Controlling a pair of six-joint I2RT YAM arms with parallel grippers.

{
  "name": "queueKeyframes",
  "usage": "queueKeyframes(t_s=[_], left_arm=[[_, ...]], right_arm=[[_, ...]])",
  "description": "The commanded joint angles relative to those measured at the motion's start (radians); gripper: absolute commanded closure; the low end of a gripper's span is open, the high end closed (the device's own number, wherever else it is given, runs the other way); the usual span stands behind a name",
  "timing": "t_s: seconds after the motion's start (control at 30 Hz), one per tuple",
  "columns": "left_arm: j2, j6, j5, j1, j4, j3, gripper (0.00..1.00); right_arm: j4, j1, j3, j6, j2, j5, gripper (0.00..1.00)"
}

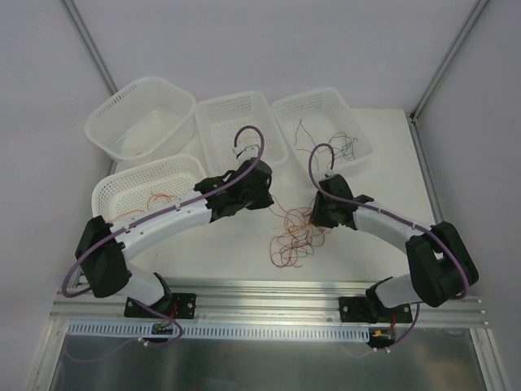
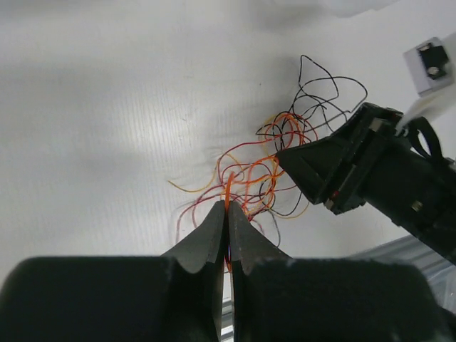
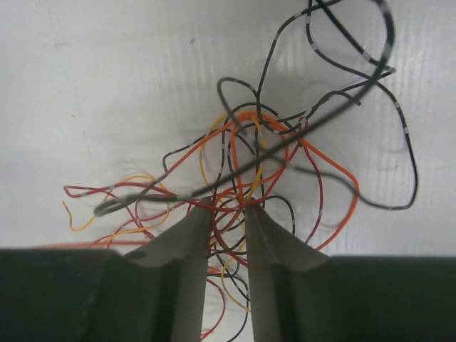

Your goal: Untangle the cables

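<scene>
Cables lie in one messy heap on the white bench. Red, orange, yellow and black ones are all looped through each other. The heap sits between my two hands.

My left hand is at the left side of the heap and is clenched tight. One orange cable comes out right at its tips. I think it has pinched that one strand to pull it free from the rest.

My right hand is at the right side of the heap, low over it. Its fingers stand a little apart, and many strands run through the gap. It is not squeezing anything that I can see. I think it is there to hold the heap down while the left hand pulls.

Big black loops stick out of the heap on the side away from the left hand. They could catch on the right hand if it moves.

Left of the heap I see open bench, so that looks like the best way to pull.

Behind the heap stand white baskets. The left basket has red and orange strands in it. The back right basket has black ones. So I guess freed cables get sorted there.

In front of the heap runs the metal rail, an edge to stay away from.
</scene>
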Motion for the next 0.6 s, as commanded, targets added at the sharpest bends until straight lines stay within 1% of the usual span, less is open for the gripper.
queueKeyframes(t_s=[0.0,0.07,0.1,0.2,0.3,0.33,0.43,0.47,0.57], left_arm=[[-0.138,0.176,-0.103,-0.005,-0.080,0.034,1.00],[-0.184,0.240,-0.152,0.004,-0.132,0.089,1.00],[-0.193,0.260,-0.163,0.012,-0.189,0.111,1.00],[-0.242,0.314,-0.181,0.084,-0.293,0.195,1.00],[-0.299,0.363,-0.174,0.183,-0.346,0.275,1.00],[-0.311,0.375,-0.172,0.240,-0.379,0.298,1.00],[-0.348,0.423,-0.169,0.305,-0.441,0.396,1.00],[-0.354,0.441,-0.168,0.332,-0.461,0.454,1.00],[-0.350,0.487,-0.180,0.351,-0.521,0.572,1.00]], right_arm=[[-0.027,-0.012,0.024,0.012,-0.039,0.090,0.74],[-0.076,-0.026,0.015,0.001,-0.059,0.116,0.81],[-0.085,-0.052,0.009,-0.002,-0.071,0.120,0.82],[-0.143,-0.111,-0.020,-0.025,-0.126,0.120,0.83],[-0.183,-0.164,-0.048,-0.055,-0.197,0.134,0.83],[-0.209,-0.178,-0.053,-0.061,-0.235,0.139,0.82],[-0.260,-0.216,-0.065,-0.092,-0.284,0.142,0.82],[-0.272,-0.231,-0.066,-0.100,-0.310,0.143,0.83],[-0.314,-0.260,-0.068,-0.107,-0.346,0.148,0.83]])
